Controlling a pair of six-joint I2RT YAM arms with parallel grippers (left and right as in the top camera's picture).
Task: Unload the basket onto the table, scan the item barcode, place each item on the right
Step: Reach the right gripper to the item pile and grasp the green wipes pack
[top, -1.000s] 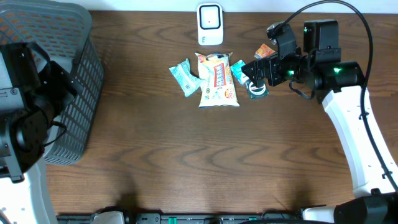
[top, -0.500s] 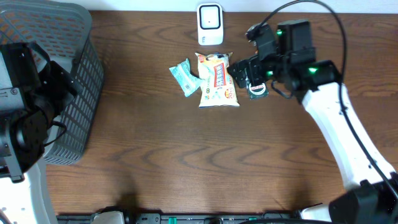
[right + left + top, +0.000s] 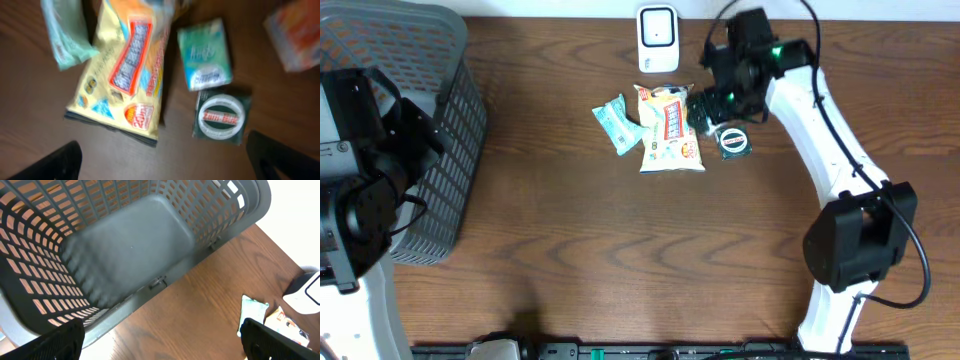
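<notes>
- Right gripper (image 3: pixel 708 105): jaws spread wide, hovering over teal packet (image 3: pixel 205 54).
- Yellow snack bag (image 3: pixel 670 128): flat near table's far edge, just before white scanner (image 3: pixel 658 38).
- Left gripper (image 3: pixel 162 345): jaws spread, above grey basket (image 3: pixel 125 255), table's left edge.

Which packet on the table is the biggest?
The yellow bag with the red label, lying in the middle; the teal packets beside it are far smaller.
</notes>
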